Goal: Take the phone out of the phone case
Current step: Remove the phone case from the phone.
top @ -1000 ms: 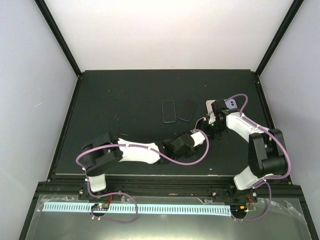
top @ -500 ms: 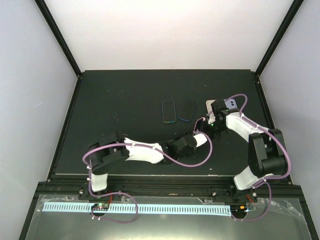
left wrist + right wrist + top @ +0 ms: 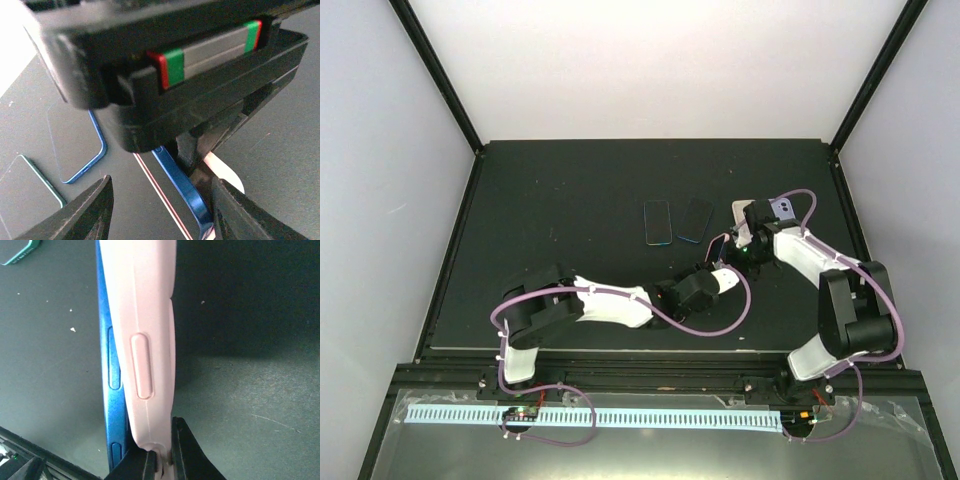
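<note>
My right gripper (image 3: 162,456) is shut on the bottom edge of a pale pink phone case (image 3: 147,340) and holds it on edge above the dark table. A blue phone (image 3: 113,390) sits against the case's left side, its side buttons showing. In the left wrist view the blue phone's edge (image 3: 184,184) runs between my left gripper's (image 3: 160,212) open fingers (image 3: 85,212), with a strip of the pink case (image 3: 223,171) behind it. From above, the left gripper (image 3: 723,270) sits just below the right gripper (image 3: 736,249), with the blue phone (image 3: 719,244) beside them.
Two phones lie flat side by side on the mat, one with a blue rim (image 3: 658,221) and a darker one (image 3: 695,219). A lilac phone-like thing (image 3: 785,207) lies partly under the right arm. The mat's right edge (image 3: 850,230) is close by.
The left arm has shifted only slightly, keeping its open gripper at the held phone and case. The right arm has stayed in place.
</note>
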Controlling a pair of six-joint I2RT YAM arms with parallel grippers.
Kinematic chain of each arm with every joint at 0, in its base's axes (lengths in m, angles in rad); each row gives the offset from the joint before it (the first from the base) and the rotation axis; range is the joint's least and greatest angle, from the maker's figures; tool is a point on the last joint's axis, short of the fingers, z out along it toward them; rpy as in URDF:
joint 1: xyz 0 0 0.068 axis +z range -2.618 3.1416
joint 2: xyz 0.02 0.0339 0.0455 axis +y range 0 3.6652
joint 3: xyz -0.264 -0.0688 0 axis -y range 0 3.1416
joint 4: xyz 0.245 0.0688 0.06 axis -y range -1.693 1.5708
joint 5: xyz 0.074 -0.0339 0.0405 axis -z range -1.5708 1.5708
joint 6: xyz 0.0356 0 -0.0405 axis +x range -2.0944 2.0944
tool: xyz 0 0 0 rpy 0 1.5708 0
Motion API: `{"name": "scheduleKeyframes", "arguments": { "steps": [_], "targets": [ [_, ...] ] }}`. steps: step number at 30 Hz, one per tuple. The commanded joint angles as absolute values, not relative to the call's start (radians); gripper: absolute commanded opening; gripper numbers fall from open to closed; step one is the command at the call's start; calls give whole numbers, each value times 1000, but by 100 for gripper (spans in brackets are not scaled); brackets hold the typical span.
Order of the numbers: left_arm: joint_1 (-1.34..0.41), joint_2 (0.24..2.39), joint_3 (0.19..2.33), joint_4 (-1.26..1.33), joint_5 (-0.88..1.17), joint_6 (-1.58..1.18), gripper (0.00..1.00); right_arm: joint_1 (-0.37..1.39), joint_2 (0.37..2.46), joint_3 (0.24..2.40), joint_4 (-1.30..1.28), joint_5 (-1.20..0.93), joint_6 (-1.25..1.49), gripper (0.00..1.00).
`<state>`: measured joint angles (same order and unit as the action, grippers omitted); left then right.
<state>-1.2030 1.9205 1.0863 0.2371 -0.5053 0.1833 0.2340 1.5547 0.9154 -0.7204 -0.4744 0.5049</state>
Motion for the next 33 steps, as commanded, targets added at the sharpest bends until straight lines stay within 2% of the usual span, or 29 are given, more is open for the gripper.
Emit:
{"name": "scheduleKeyframes", "arguments": {
  "steps": [1,20,33],
  "targets": [
    [-1202,1938,1096,222,-599,220,53,232,1497,912,-703,-561,516,1],
    [-1177,1854,1003,277,-548,132,25,218,1419,879,-643,-651,537,1],
    [-1172,1808,987,300,-528,101,5,218,1406,873,-620,-632,541,1]
  ]
}}
